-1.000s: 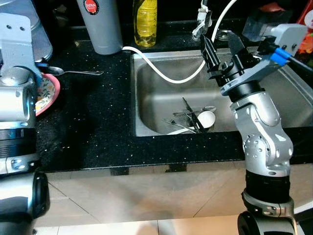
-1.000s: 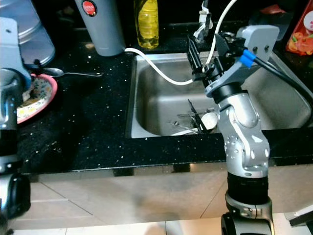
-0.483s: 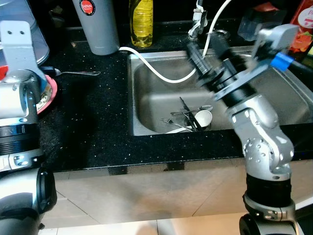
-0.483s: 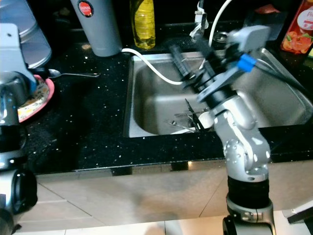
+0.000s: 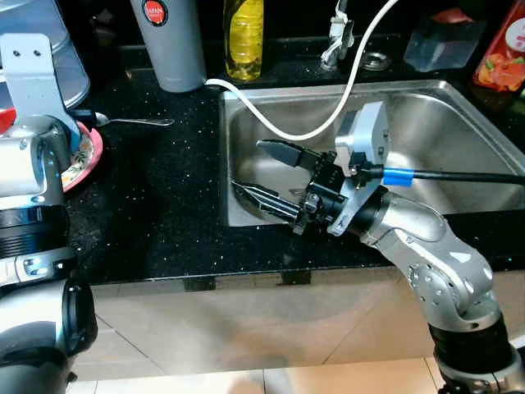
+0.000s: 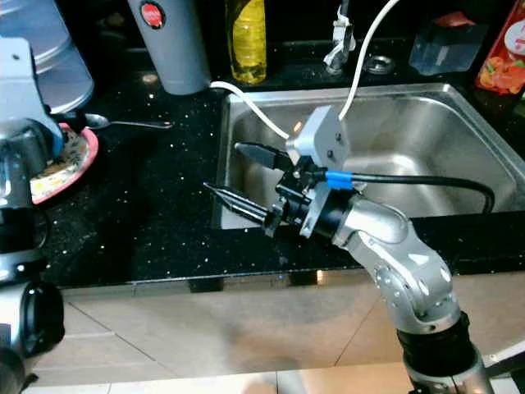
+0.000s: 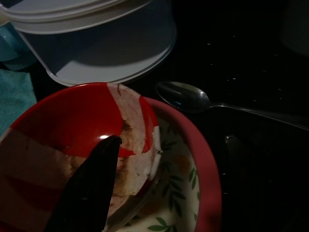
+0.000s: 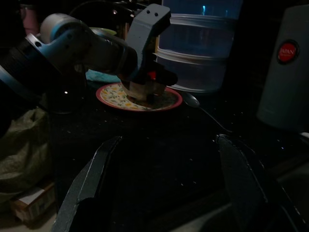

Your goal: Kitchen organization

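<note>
Swinging round from its raised pose over the back of the sink a sec ago, the right end effector [image 5: 267,171] now lies low and nearly level across the sink's [image 5: 459,107] front-left corner, pointing twd the robot's left over the black desk [image 5: 164,205]; fingers spread wide, nothing between them. The cutlery and white spoon seen in the basin 1 s ago are now hidden behind the arm, so can't tell if they've moved; no sign the end effector picked anything up. Right wrist view looks straight at the floral plate [image 8: 139,97], so my read is the arm has turned away from the sink items and lines up w/ the plate area, maybe for a handover or 2nd grasp, not certain. Left end effector [image 7: 89,186] sits at the red bowl [image 7: 72,125] resting in the pink-rimmed plate, one black finger inside the bowl; its opening can't be judged. Spoon [image 5: 131,121] lies on the desk just beside the plate, grey flask [image 5: 171,41] and yellow bottle [image 5: 244,37] stand behind, white hose [image 5: 279,127] drapes into the sink. Organizing looks early: dishes not yet sorted.
</note>
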You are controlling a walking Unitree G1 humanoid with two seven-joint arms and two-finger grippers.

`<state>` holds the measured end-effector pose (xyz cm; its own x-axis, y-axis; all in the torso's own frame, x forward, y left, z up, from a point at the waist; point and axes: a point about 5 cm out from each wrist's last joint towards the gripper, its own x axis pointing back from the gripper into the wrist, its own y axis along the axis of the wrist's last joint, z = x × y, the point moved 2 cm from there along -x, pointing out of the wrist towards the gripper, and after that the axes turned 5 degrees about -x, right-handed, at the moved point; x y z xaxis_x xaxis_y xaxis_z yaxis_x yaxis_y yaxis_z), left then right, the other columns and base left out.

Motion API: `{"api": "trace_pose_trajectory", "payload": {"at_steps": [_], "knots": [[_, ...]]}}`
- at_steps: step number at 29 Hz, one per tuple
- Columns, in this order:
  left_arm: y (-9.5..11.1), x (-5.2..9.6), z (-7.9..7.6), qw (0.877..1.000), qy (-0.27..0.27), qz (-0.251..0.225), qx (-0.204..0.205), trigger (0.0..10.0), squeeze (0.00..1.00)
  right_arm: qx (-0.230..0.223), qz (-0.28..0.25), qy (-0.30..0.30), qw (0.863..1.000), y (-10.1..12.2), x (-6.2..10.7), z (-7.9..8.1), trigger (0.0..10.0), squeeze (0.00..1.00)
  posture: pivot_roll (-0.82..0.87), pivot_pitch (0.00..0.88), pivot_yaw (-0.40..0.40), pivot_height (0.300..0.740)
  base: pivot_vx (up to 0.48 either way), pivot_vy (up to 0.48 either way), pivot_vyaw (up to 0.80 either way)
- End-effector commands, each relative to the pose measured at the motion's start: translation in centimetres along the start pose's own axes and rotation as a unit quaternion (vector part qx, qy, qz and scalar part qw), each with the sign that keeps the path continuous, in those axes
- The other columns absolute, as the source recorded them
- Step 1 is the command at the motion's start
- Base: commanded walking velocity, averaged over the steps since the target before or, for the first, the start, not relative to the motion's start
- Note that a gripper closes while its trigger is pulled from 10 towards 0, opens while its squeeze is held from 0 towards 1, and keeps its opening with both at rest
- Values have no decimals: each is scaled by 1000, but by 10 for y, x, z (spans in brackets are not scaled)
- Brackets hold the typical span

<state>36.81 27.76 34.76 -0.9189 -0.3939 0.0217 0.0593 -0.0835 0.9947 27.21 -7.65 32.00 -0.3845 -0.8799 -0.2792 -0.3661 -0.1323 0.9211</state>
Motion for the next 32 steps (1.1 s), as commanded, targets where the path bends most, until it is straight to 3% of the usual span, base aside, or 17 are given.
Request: {"api": "trace_pose_trajectory", "payload": {"at_steps": [1, 4, 9, 13, 16, 17, 18, 20, 32], "knots": [[-1, -1, 7, 1000, 15, 5, 2, 10000, 0, 4, -7, 14, 1000, 6, 0, 4, 10000, 0, -56, 155, 72, 740, 0, 0, 0], [-5, -2, 10, 1000, 17, 15, 4, 10000, 0, 6, -8, 12, 1000, 6, -1, 3, 10000, 0, -56, 155, 72, 740, 0, 0, 0], [-19, -7, 11, 996, -6, 60, 61, 10000, 0, 9, -11, 7, 1000, 6, -1, 2, 10000, 0, -51, 153, 72, 740, 0, 0, 0], [-30, -9, 5, 994, -32, 81, 70, 10000, 0, 10, -15, 4, 1000, 8, 0, 1, 10000, 0, -51, 153, 72, 740, 0, 0, 0], [-38, -11, 7, 994, -21, 92, 57, 10000, 0, 8, -17, 2, 1000, 8, 0, 1, 10000, 0, -59, 153, 73, 740, 0, 0, 0], [-41, -12, 8, 995, -15, 92, 45, 8980, 0, 8, -18, 0, 1000, 8, 0, 0, 10000, 0, -58, 152, 73, 740, 0, 0, 0], [-42, -12, 11, 996, -2, 89, 27, 4471, 0, 8, -19, -3, 1000, 8, 0, 0, 10000, 0, -58, 152, 73, 740, 0, 0, 0], [-41, -13, 15, 997, 16, 70, -16, 0, 0, 7, -21, -7, 1000, 8, 0, 0, 10000, 0, -58, 152, 73, 740, 0, 0, 0], [-17, -11, 11, 997, 21, -20, -76, 0, 0, 5, -26, -19, 999, 8, 1, -2, 10000, 0, -64, 142, 73, 740, 0, 0, 0]]}}
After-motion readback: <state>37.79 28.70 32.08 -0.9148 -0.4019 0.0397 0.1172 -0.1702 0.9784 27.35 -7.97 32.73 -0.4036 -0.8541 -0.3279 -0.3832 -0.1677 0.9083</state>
